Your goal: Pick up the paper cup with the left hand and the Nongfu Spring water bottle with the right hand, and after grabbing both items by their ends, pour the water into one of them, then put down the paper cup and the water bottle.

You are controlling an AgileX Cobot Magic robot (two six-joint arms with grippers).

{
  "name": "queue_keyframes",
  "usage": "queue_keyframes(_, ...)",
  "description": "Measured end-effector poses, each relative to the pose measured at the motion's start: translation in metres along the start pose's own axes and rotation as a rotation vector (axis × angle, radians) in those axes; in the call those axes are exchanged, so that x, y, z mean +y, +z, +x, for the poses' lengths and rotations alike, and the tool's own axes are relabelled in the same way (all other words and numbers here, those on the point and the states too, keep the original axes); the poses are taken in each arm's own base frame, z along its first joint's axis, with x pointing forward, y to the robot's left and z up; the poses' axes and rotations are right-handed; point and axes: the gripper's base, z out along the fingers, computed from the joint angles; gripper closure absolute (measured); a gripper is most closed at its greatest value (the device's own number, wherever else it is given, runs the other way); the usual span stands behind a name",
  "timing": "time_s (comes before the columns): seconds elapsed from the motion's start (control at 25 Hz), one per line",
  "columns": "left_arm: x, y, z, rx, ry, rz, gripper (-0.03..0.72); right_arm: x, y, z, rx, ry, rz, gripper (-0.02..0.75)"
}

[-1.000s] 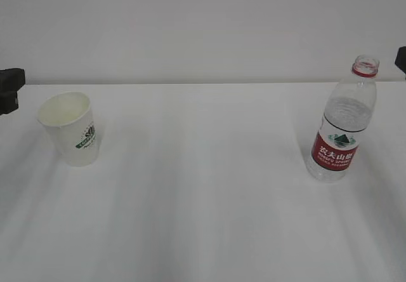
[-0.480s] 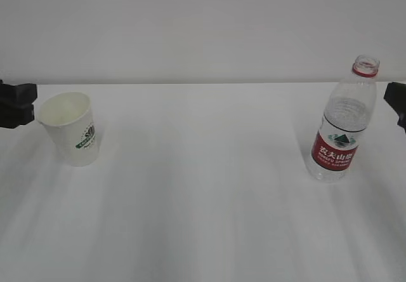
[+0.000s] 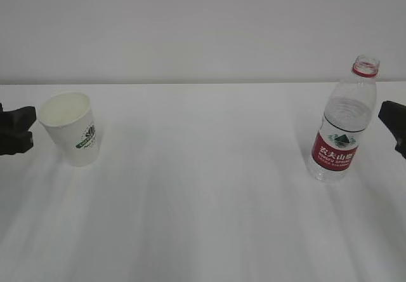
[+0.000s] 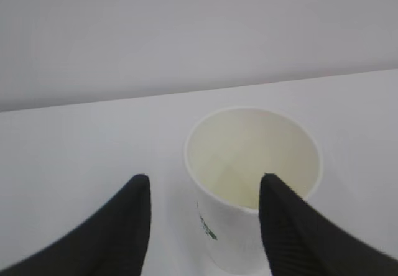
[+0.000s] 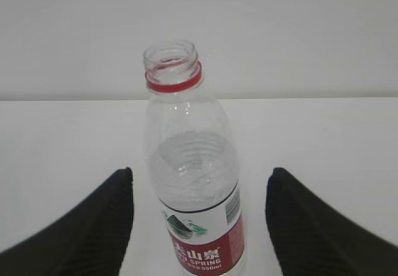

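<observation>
The white paper cup (image 3: 70, 128) with a green logo stands upright and empty on the left of the table. My left gripper (image 3: 28, 129) is open just left of it. In the left wrist view the cup (image 4: 252, 148) sits ahead, offset right; the right finger (image 4: 292, 226) overlaps its rim, and the left gripper (image 4: 204, 179) holds nothing. The uncapped Nongfu Spring water bottle (image 3: 342, 123) stands on the right, partly full of clear water (image 3: 346, 114). My right gripper (image 3: 393, 126) is open beside it. The bottle (image 5: 186, 133) shows between the spread fingers of the right gripper (image 5: 200, 170), gaps on both sides.
The white table (image 3: 203, 187) stretches between cup and bottle. A plain white wall (image 3: 203, 28) rises behind its far edge.
Both grippers have come inward from the frame edges: the left one lower and closer to the cup, the right one lower and closer to the bottle. Cup and bottle have not moved.
</observation>
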Motion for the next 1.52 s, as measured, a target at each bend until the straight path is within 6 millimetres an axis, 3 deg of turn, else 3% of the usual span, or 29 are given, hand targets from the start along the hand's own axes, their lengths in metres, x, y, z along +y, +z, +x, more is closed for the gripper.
queue_keyframes(0.2,-0.004,0.002,0.014,0.003,0.003,0.047,0.275,0.001,-0.004,0.009,-0.014,0.002,-0.012,0.235)
queue_keyframes(0.48,-0.009,0.002,0.016,-0.008,0.027,0.103,0.276,0.001,-0.005,0.011,-0.01,-0.003,-0.017,0.235)
queue_keyframes(0.84,-0.011,-0.008,0.027,0.022,-0.019,0.136,0.276,0.002,-0.013,0.029,0.008,0.006,-0.035,0.235)
queue_keyframes(1.52,-0.016,-0.003,0.053,0.042,-0.02,0.192,0.279,0.003,0.025,0.064,0.067,0.053,-0.096,0.235)
